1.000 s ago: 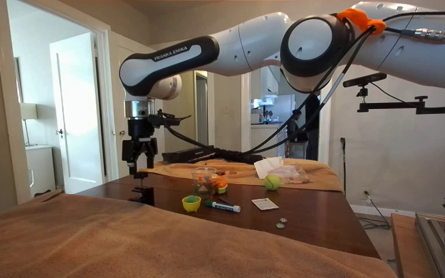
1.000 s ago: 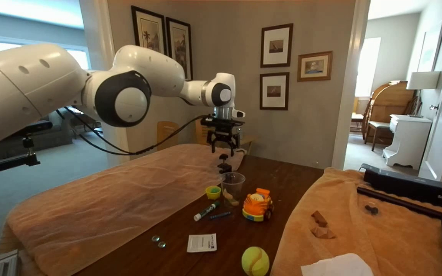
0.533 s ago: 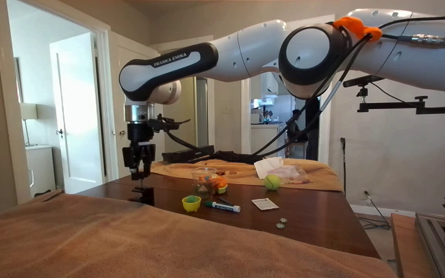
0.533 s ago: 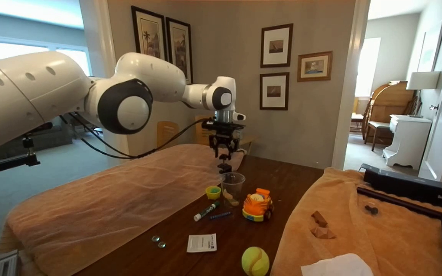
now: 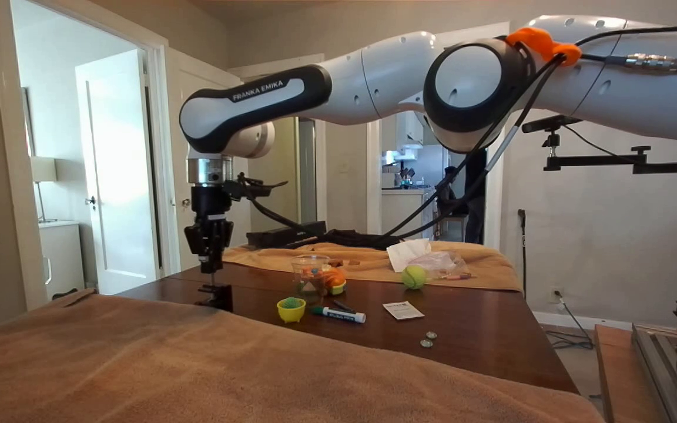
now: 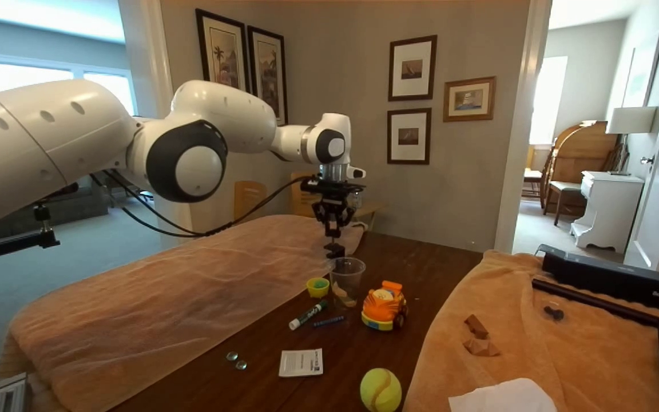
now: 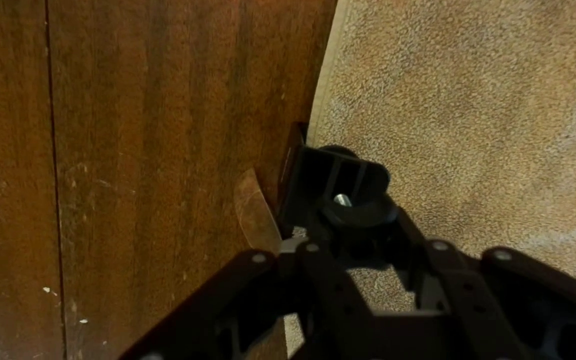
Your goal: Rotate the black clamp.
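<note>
The black clamp (image 5: 217, 297) stands upright at the table edge, beside the orange towel. It also shows in an exterior view as a small black clamp (image 6: 334, 250) behind a clear cup. My gripper (image 5: 211, 267) points straight down from above, its fingers shut around the knob at the clamp's top. Below the fingertips a thin silver screw (image 5: 213, 279) runs down into the clamp body. From the wrist, the clamp's dark body (image 7: 338, 172) lies just ahead of my gripper (image 7: 358, 232), with the round knob between the fingers. The fingers cover part of the knob.
A clear plastic cup (image 6: 346, 280) and a yellow cup (image 6: 317, 288) stand near the clamp. Farther along are an orange toy car (image 6: 385, 306), a marker (image 6: 308, 316), a packet (image 6: 301, 363) and a tennis ball (image 6: 380, 390). An orange towel (image 5: 197, 364) covers one table side.
My gripper has come down onto the clamp's top, and its fingers have gone from open to shut around the knob. The clamp has shifted very slightly. Other objects stay put.
</note>
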Robot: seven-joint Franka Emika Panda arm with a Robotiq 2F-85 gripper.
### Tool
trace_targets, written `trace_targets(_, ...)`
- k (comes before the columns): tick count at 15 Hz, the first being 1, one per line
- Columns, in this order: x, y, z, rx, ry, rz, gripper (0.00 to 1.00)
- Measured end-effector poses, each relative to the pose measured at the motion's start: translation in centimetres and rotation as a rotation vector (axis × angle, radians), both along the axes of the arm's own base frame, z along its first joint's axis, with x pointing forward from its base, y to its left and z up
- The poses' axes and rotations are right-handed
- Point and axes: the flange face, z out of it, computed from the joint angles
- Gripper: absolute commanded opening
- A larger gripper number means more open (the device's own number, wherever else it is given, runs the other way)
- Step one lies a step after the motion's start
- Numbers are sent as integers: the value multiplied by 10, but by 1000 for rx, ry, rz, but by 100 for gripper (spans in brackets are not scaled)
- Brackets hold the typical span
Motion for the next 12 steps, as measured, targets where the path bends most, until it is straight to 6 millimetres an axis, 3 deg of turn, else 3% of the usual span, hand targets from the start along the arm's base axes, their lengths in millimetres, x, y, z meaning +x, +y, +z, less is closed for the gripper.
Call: trace_targets(12, 0, 2, 0, -40, -9, -150, 10)
